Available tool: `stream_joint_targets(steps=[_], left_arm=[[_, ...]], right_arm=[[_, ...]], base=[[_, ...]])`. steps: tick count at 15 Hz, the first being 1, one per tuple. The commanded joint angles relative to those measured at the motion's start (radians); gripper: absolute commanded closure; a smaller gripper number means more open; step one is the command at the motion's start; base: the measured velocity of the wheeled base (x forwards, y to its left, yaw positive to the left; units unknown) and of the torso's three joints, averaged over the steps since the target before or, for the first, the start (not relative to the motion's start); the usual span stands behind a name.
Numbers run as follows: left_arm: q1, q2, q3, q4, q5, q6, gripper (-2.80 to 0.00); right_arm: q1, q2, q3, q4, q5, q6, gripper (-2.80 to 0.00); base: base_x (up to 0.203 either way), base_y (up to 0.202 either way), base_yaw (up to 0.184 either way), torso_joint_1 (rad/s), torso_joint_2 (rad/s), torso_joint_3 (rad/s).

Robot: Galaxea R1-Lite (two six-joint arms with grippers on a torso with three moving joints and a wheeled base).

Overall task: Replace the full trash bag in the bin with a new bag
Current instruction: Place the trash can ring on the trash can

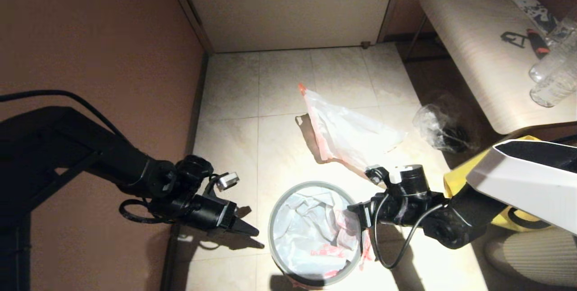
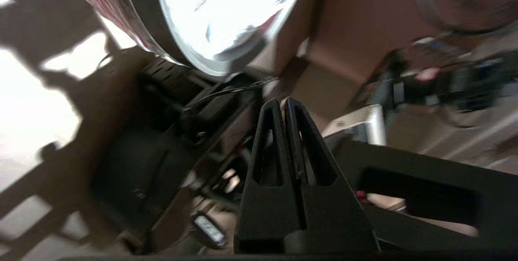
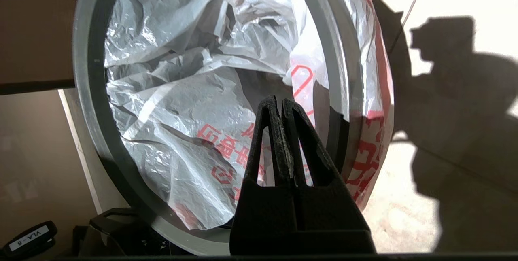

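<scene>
Your right gripper [image 1: 354, 219] hangs at the right edge of the bin [image 1: 276, 207], its fingers [image 3: 269, 131] pressed together over the liner with nothing visibly caught between them. In the right wrist view the closed tips sit above the new bag [image 3: 182, 103], whose crumpled white film with red characters fills the bin's mouth and spills over the grey hoop [image 3: 87, 91] on one side. The bin stands on the tiled floor [image 1: 234, 146] just in front of you, between your two arms.

Your left gripper [image 1: 248, 228] hovers just left of the bin, apart from it, fingers [image 2: 269, 139] shut tight and holding nothing. Its wrist view catches the bin's rim [image 2: 226, 64] and the bright liner inside.

The full bag [image 1: 347, 133], see-through with orange-pink handle strips, lies on the tiles beyond the bin, near your right wrist. To its right a clear bag [image 1: 439, 128] with dark contents sits by the table [image 1: 473, 47], which carries bottles [image 1: 554, 79]. A yellow tote [image 1: 455, 180] shows under your right arm.
</scene>
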Motion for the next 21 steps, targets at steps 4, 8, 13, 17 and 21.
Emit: stream_joint_targets(steps=[4, 8, 13, 17, 21], left_arm=[[-0.071, 0.124, -0.087, 0.005, 0.112, 0.002, 0.00], [-0.096, 0.182, -0.182, 0.034, 0.165, -0.004, 0.00], [-0.098, 0.224, -0.254, 0.094, 0.207, -0.014, 0.00], [-0.102, 0.246, -0.271, 0.098, 0.264, -0.033, 0.00], [-0.106, 0.249, -0.273, 0.096, 0.286, -0.034, 0.00]], right_arm=[[-0.023, 0.003, 0.005, -0.006, 0.053, -0.028, 0.00], [-0.036, 0.013, -0.003, -0.006, 0.075, -0.033, 0.00], [-0.039, 0.048, -0.014, -0.006, 0.080, -0.076, 0.00], [-0.046, 0.057, -0.024, -0.006, 0.079, -0.076, 0.00], [-0.055, 0.091, -0.047, -0.007, 0.077, -0.078, 0.00]], base=[[0.000, 0.000, 0.000, 0.000, 0.00, 0.000], [0.000, 0.000, 0.000, 0.000, 0.00, 0.000], [0.000, 0.000, 0.000, 0.000, 0.00, 0.000], [0.000, 0.000, 0.000, 0.000, 0.00, 0.000], [0.000, 0.000, 0.000, 0.000, 0.00, 0.000]])
